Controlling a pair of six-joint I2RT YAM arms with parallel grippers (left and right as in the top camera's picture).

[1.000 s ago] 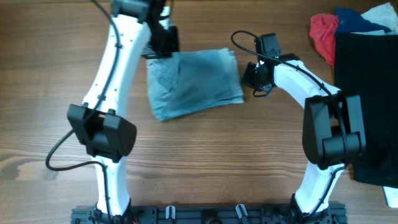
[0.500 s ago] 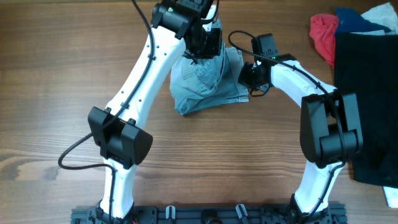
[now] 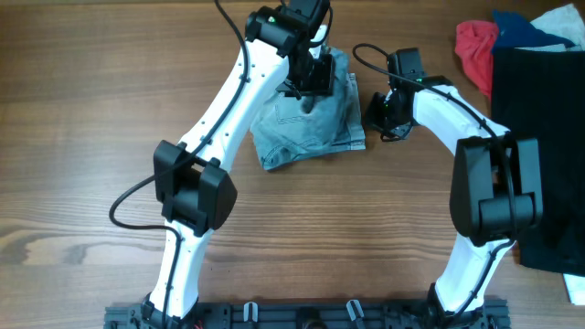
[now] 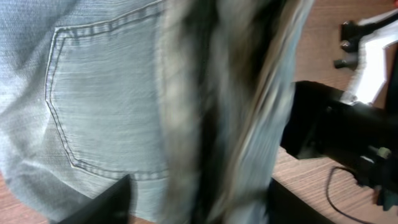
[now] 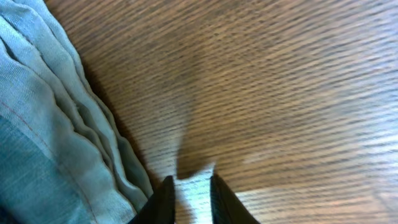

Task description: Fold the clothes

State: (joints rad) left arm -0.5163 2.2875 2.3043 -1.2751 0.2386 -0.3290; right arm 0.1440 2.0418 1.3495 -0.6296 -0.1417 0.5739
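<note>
The clothes, light-blue denim shorts (image 3: 302, 132), lie folded in a bundle at the table's back middle. My left gripper (image 3: 309, 87) hovers over their upper right part. In the left wrist view a stitched back pocket (image 4: 106, 93) shows, and a blurred fold of denim hangs between the wide-apart fingers of my left gripper (image 4: 199, 199), which is open. My right gripper (image 3: 377, 114) sits just right of the shorts' edge. In its wrist view the layered denim edge (image 5: 37, 143) lies to the left, and my right gripper (image 5: 189, 190) stands slightly open over bare wood.
A red cloth (image 3: 475, 50), a blue garment (image 3: 521, 32) and a white one (image 3: 562, 23) are piled at the back right. A large black cloth (image 3: 539, 137) covers the right edge. The right arm's black body (image 4: 336, 130) is close beside the left gripper.
My left gripper carried the shorts' left side over to the right, folding them narrower, then opened its jaws. My right gripper parted slightly and shifted a little right, off the denim.
</note>
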